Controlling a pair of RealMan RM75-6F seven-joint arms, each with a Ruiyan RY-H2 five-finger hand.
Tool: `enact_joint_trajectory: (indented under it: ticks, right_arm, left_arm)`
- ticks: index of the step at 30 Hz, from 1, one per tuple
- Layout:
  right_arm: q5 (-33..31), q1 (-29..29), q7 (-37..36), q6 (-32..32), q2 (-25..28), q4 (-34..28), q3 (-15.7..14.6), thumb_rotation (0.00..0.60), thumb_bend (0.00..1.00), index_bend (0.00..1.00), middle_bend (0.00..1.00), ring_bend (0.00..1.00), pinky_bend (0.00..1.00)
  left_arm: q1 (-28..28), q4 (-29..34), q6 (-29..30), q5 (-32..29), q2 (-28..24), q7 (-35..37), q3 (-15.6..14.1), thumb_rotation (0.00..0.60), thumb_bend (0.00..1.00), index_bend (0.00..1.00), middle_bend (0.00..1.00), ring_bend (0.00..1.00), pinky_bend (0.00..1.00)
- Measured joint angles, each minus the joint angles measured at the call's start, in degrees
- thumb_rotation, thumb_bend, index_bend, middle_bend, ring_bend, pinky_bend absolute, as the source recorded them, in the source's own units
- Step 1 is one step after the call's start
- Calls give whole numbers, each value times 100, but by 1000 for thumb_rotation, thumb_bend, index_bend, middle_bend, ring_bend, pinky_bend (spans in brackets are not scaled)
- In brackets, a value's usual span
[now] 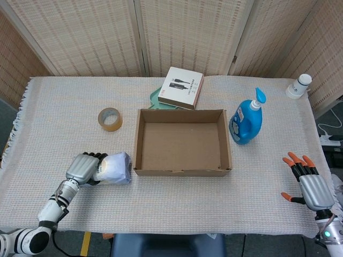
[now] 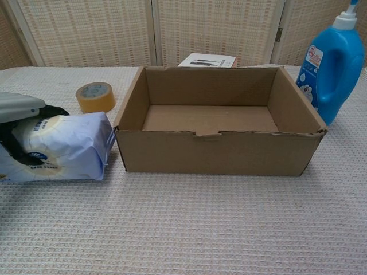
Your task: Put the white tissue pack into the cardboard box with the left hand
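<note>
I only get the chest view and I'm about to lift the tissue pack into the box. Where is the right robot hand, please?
Observer: The right robot hand lies open near the front right edge of the table, well apart from the cardboard box.
Operator: Anything behind the box?
Observer: The white carton rests on a green tray just beyond the far wall.
Operator: And my grip?
Observer: The left robot hand curls over the left end of the white tissue pack.
</note>
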State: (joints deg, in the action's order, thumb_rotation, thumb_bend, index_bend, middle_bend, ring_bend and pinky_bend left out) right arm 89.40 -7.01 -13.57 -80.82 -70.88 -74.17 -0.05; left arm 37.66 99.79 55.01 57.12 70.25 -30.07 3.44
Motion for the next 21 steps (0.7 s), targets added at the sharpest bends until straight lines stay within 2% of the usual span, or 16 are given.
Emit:
enact_joint_trajectory:
  ticks: [7,11,21]
  right_arm:
    - [12,4,-7,-14,10,-13,-2,600,0,128,0,0,0]
    - [30,5,-5,-22,14,-26,-10,600,0,128,0,0,0]
    - [58,25,-52,-83,54,-62,-13,600,0,128,0,0,0]
  left_arm:
    - [66,228,191,-62,-528,-151,126,600,274,476,541,442,537]
    - [155,372,372,-168,-839,-308,303,600,287,476,544,446,540]
    - [422,488,937,-95,-844,-622,743,600,311,480,550,448,542]
